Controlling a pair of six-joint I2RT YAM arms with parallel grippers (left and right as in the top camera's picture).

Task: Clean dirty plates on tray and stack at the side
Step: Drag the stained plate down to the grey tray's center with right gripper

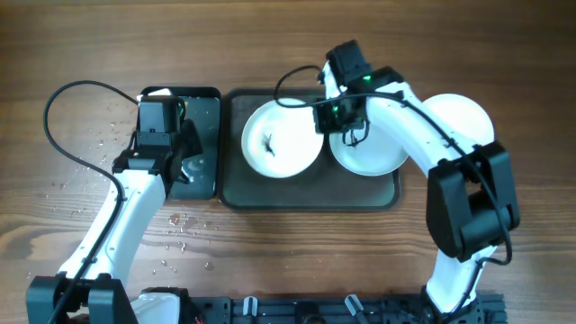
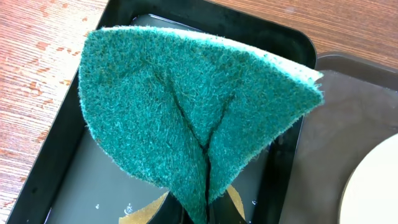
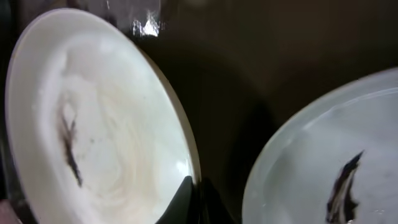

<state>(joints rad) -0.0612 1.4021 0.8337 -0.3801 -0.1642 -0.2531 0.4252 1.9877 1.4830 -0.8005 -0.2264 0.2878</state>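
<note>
On the grey-green tray (image 1: 236,193) lie two white plates. The left plate (image 1: 281,139) shows a dark smudge at its centre. My right gripper (image 1: 346,126) is shut on the right rim of the left plate. In the right wrist view that plate (image 3: 93,124) is tilted, streaked with a dark smudge, and its rim is pinched at my right gripper (image 3: 198,202). The other smudged plate (image 3: 336,168) lies beside it. A third white plate (image 1: 463,115) rests on the table right of the tray. My left gripper (image 2: 205,211) is shut on a green sponge (image 2: 193,106) over the black tray.
The narrow black tray (image 1: 205,103) sits left of the grey-green tray and holds a film of water (image 2: 93,180). Water drops (image 1: 180,229) dot the wooden table near the left arm. A black cable (image 1: 63,135) loops at the far left.
</note>
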